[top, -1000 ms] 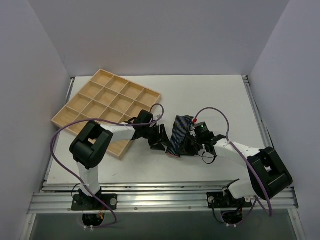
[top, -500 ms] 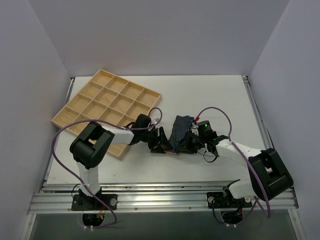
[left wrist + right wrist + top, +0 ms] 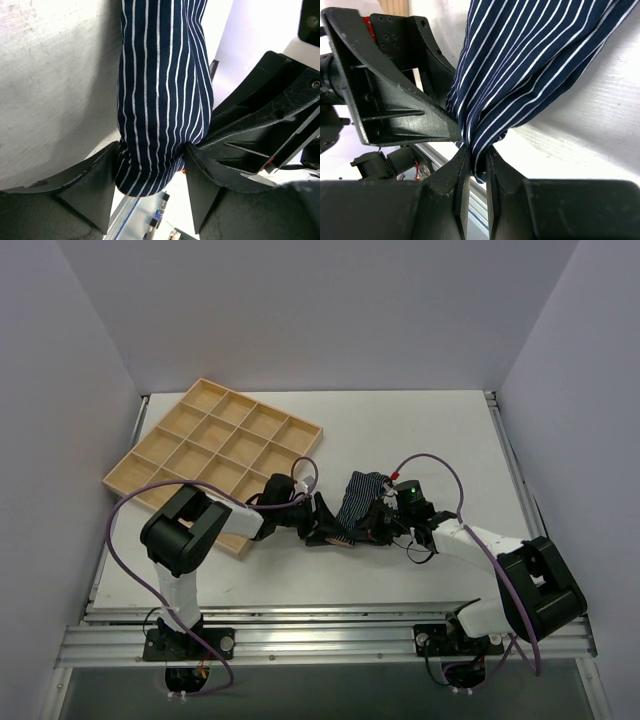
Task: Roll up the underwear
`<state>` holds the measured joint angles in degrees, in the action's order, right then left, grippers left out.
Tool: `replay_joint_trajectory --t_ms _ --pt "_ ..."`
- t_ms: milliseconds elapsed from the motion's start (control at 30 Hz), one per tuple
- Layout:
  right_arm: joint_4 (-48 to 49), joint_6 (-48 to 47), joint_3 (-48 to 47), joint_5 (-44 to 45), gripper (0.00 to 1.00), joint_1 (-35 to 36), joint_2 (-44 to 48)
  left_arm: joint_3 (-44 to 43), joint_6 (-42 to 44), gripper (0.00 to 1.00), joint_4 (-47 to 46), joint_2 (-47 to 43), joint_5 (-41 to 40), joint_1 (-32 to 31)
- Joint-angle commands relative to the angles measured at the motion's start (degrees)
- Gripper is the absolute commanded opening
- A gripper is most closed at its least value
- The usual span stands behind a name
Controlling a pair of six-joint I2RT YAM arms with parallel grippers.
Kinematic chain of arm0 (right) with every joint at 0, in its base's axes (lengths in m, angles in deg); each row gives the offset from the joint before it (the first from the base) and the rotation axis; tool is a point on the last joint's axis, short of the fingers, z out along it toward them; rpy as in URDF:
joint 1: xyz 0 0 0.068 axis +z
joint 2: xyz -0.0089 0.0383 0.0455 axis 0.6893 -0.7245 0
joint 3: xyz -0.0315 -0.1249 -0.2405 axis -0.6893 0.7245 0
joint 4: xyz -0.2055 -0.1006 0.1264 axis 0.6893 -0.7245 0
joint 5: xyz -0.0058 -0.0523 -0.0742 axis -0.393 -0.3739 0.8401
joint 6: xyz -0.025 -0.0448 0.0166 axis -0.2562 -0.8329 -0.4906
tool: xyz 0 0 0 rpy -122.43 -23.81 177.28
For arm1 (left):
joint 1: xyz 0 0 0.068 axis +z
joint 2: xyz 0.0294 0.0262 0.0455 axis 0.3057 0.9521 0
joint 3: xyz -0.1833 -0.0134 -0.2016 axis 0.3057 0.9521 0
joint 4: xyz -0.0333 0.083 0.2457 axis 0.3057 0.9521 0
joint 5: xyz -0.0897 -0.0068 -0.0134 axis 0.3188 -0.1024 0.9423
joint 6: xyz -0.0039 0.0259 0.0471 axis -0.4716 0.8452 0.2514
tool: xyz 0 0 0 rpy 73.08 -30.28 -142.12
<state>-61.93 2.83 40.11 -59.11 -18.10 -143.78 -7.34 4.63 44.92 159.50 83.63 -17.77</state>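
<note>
The underwear (image 3: 358,498), navy with thin white stripes, lies as a narrow band at the table's middle, its reddish-brown edge at the near end. My left gripper (image 3: 333,528) is at that near end from the left and my right gripper (image 3: 371,525) from the right. In the left wrist view the bunched underwear (image 3: 160,75) fills the gap of the left gripper (image 3: 152,150), touching both fingers. In the right wrist view the right gripper (image 3: 477,149) is pinched shut on a fold of the underwear (image 3: 535,50). The two grippers nearly touch.
A wooden tray (image 3: 150,478) with several cells lies at the back left, its near corner close to the left arm. White walls stand on three sides. Purple cables loop from both arms. The metal rail (image 3: 320,640) runs along the near edge.
Both grippers have drawn the near end of the underwear a little up the table and to the left. The cloth has become shorter and more bunched.
</note>
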Motion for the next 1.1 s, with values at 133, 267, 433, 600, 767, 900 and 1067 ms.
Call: replay_joint_trajectory --t_ms 133,267,433,600,767,900,1067 --pt "1.15 0.98 0.44 -1.75 0.0 -0.51 2.12 0.82 -3.49 0.47 -9.32 0.24 1.66 0.42" --pt "-0.87 0.19 0.36 -1.05 0.0 -0.51 2.39 -0.94 -0.68 0.28 -3.61 -0.81 1.14 0.42" --pt "-5.08 -1.48 -0.69 1.75 0.1 -0.34 3.26 -5.14 5.99 0.1 10.17 -2.04 -1.06 0.24" --pt "-20.54 -8.76 -6.31 10.45 0.36 0.1 6.6 -8.93 13.28 0.02 26.75 -3.36 -4.65 0.33" --pt "-27.94 -12.2 -12.55 24.75 0.51 6.67 8.98 -12.71 17.34 0.02 38.41 -4.33 -7.65 0.42" --pt "-28.74 -15.54 -16.5 37.22 0.55 16.34 6.53 -14.3 16.29 0.02 41.31 -3.28 -6.08 0.5" --pt "-26.99 -22.12 -19.33 46.93 0.55 24.87 2.57 -18.6 17.16 0.02 49.98 -3.02 -5.72 0.59"
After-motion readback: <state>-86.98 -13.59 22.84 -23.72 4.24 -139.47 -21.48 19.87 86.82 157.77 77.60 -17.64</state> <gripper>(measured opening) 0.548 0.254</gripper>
